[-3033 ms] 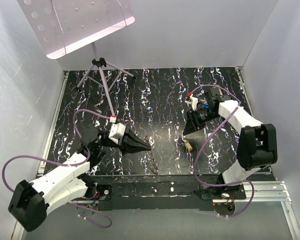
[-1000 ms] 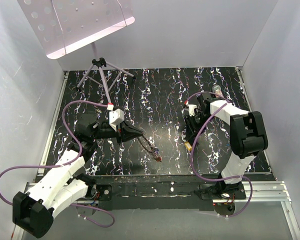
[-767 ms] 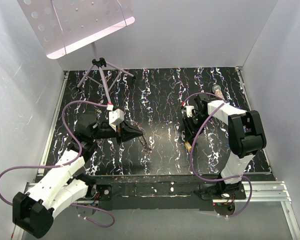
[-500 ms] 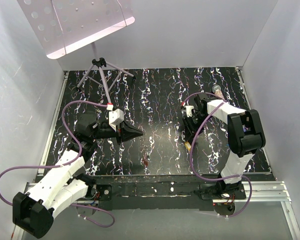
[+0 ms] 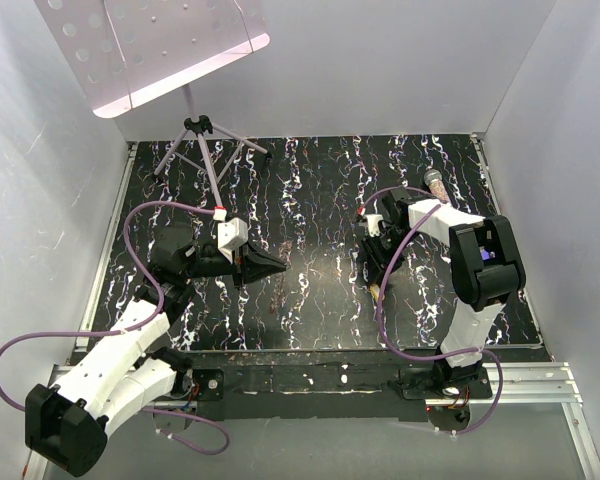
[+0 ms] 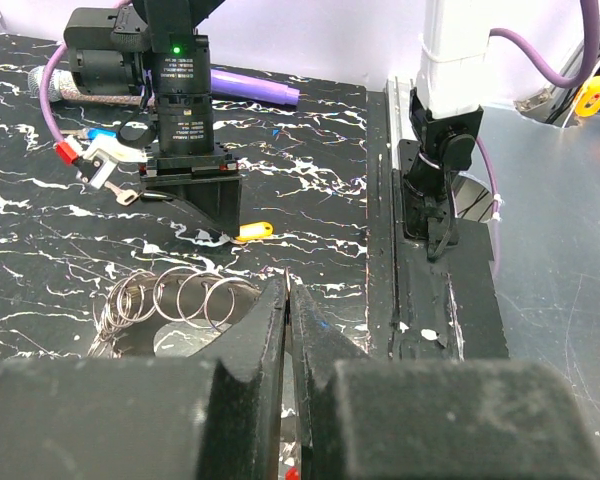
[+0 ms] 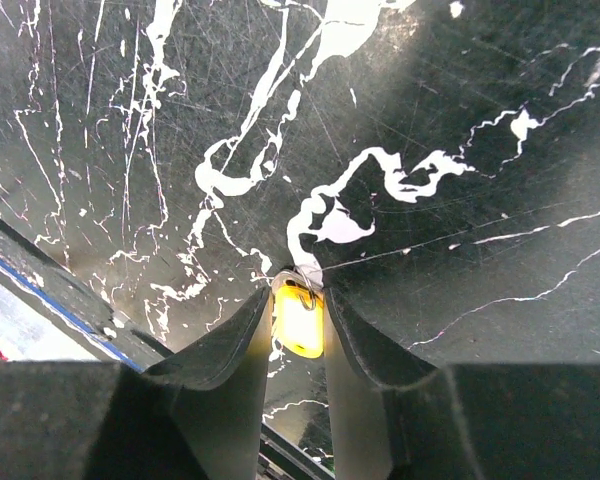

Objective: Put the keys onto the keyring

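My left gripper (image 5: 280, 266) (image 6: 287, 285) hovers over the left-centre of the table, shut, with a thin wire of the keyring (image 6: 170, 298) pinched at its tips. A chain of silver rings hangs beside its left finger. My right gripper (image 5: 377, 284) (image 7: 297, 293) points down at the table right of centre. Its fingers press both sides of the yellow-headed key (image 7: 298, 322) (image 6: 255, 231), which lies on the tabletop. A red-headed key (image 6: 80, 153), a blue-headed one (image 6: 98, 133) and a plain silver key (image 6: 130, 197) lie just beyond the right gripper.
A purple marker pen (image 6: 250, 87) and a microphone with a mesh head (image 5: 432, 181) lie behind the right arm. A tripod stand (image 5: 205, 150) with a tilted perforated plate (image 5: 150, 45) stands at the back left. White walls enclose the marbled black table (image 5: 310, 190).
The right gripper's jaws have narrowed around the yellow-headed key. The chain of rings under the left gripper has swung back towards that gripper. The left arm has moved a little sideways and down.
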You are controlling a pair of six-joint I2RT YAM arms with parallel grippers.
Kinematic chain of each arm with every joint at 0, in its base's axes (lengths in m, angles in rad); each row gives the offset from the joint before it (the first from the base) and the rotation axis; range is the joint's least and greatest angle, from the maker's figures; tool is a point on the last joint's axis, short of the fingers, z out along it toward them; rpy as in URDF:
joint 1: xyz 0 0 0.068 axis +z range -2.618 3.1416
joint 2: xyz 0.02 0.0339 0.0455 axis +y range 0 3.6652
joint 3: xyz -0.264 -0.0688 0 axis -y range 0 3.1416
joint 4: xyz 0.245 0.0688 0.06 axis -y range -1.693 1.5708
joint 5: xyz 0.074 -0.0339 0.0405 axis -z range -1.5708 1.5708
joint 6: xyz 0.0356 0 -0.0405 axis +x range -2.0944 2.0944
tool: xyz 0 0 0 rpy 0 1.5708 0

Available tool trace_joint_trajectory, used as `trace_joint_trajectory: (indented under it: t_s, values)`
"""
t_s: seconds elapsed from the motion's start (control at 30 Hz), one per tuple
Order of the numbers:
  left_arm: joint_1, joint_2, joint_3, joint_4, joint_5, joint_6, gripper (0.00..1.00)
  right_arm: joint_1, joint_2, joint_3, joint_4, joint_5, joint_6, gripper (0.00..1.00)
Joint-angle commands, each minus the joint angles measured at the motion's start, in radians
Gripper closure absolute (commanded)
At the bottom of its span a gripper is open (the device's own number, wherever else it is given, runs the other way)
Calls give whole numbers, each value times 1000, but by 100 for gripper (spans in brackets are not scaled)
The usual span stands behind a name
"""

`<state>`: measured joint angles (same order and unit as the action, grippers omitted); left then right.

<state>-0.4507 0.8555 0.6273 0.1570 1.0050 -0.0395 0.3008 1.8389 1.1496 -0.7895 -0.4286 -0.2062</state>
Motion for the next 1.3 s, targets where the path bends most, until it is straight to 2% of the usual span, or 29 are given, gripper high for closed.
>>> trace_joint_trajectory:
  t_s: [0.0,0.67,1.27]
  values:
    - [3,-23,11,13,4,12,100,12,3,41,-20,8,2,66]
    - [3,-23,12,10,4,15,100,37,6,41,-16,30,7,76]
    - [3,-21,12,10,3,16,100,41,3,42,-16,42,5,77]
